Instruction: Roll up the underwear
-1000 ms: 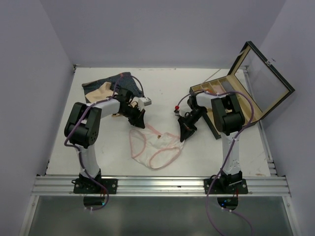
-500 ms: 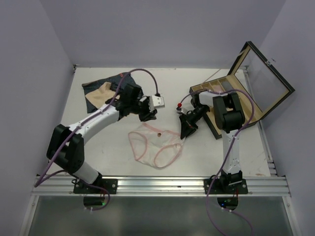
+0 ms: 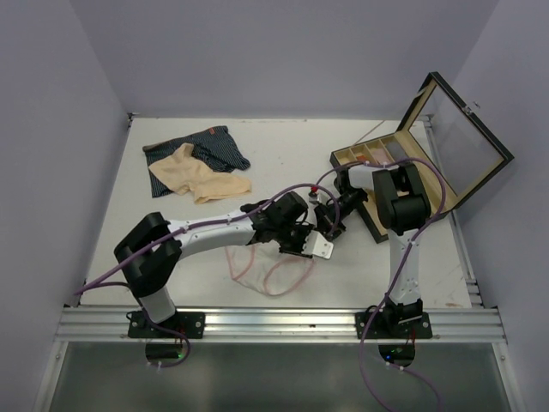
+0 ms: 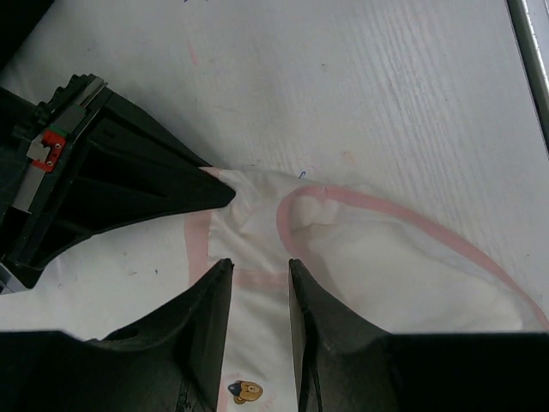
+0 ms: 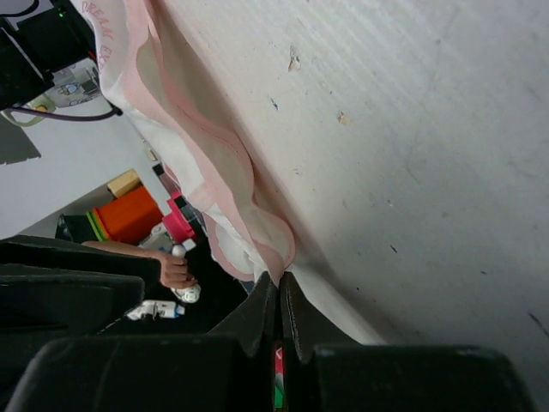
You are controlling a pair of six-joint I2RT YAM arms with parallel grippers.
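Observation:
The pink-and-white underwear (image 3: pixel 257 262) lies flat at the table's front centre. My right gripper (image 3: pixel 330 229) is shut on its right corner, and the pinched pink hem (image 5: pixel 273 257) bunches just ahead of the closed fingertips (image 5: pixel 268 296). My left gripper (image 4: pixel 257 268) is open and reaches across, its jaws hovering above the white cloth (image 4: pixel 257 240) by a pink band without pinching it. It sits right beside the right gripper (image 4: pixel 129 184). The beige underwear (image 3: pixel 202 176) rests on the navy striped underwear (image 3: pixel 210 144) at the back left, away from both grippers.
A compartmented wooden box (image 3: pixel 377 159) stands at the right with its glass lid (image 3: pixel 467 142) propped open, just behind the right arm. The left arm (image 3: pixel 214 230) stretches low across the table's middle. A metal rail (image 3: pixel 274 322) runs along the near edge.
The left arm swung from behind the pink-and-white underwear to its right corner, beside the right gripper, and its jaws opened. The right gripper stayed at that corner.

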